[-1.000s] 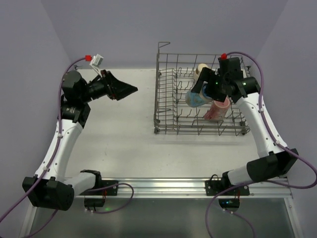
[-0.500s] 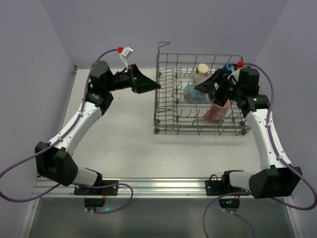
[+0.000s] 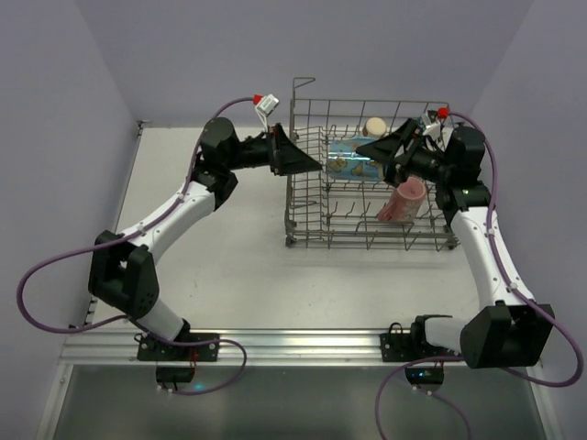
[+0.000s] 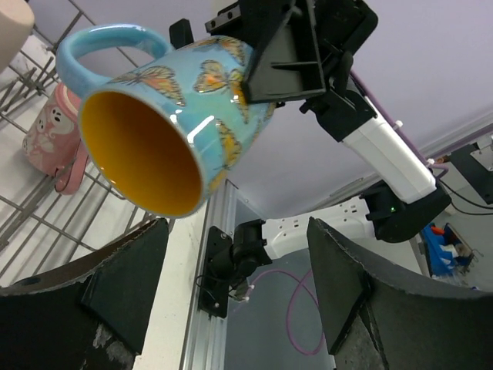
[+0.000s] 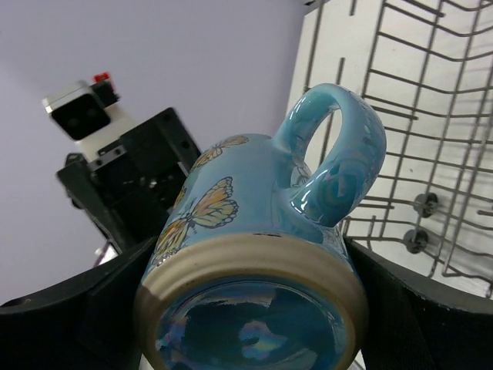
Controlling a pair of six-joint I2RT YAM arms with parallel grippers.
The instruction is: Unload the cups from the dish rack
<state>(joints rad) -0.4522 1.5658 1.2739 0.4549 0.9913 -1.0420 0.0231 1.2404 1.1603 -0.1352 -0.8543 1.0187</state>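
My right gripper is shut on the light blue butterfly mug and holds it on its side above the left part of the grey wire dish rack. In the right wrist view the mug's base fills the space between my fingers. My left gripper is open at the rack's left wall, facing the mug's orange mouth with a gap between them. A pink-red tumbler and a beige cup stand in the rack. The other cups are hidden.
The rack's tall grid walls are below the held mug. White tabletop lies left of and in front of the rack. The purple back wall stands close behind it.
My right gripper has lifted the blue mug and turned it onto its side. My left arm has swung right, up to the rack's left wall, and now faces the mug.
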